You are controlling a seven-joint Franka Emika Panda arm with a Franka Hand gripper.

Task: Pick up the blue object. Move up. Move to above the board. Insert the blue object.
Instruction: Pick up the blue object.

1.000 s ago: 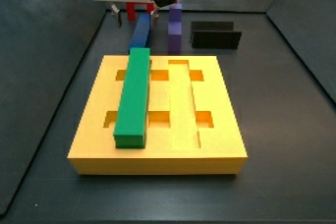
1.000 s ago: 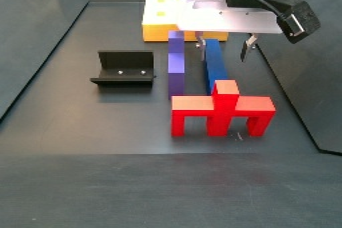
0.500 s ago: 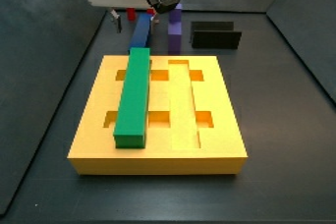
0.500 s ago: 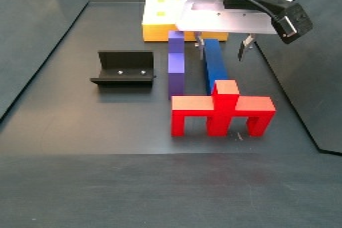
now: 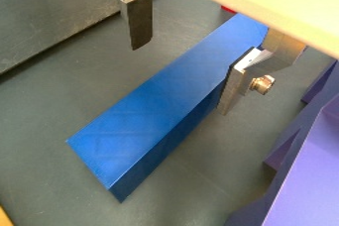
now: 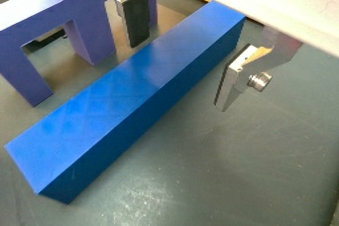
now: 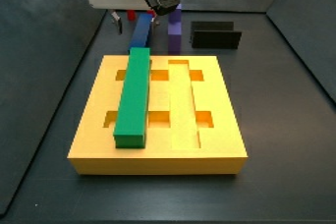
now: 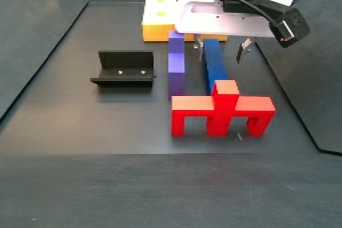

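Note:
The blue object (image 7: pixel 140 36) (image 8: pixel 214 64) is a long blue bar lying flat on the dark floor, one end near the board (image 7: pixel 210 100) (image 8: pixel 158 16). The board is a large yellow grooved block. My gripper (image 7: pixel 141 16) (image 8: pixel 222 44) hangs open over the bar's middle. In both wrist views the blue object (image 5: pixel 166 106) (image 6: pixel 139 101) runs between the two fingers, with the gripper (image 5: pixel 185 74) (image 6: pixel 181 74) straddling it. One finger (image 5: pixel 137 22) (image 6: pixel 137 17) stands clear of one long side. The other finger (image 5: pixel 245 79) (image 6: pixel 239 81) is close to the opposite side.
A purple legged piece stands right beside the blue one. A red blocky piece (image 8: pixel 221 112) stands at the blue bar's far end. A green bar (image 7: pixel 134 95) sits in a board groove. The fixture (image 8: pixel 123 69) (image 7: pixel 214 35) stands off to one side.
The gripper has sunk a little toward the blue bar and stayed open. The pieces have not moved.

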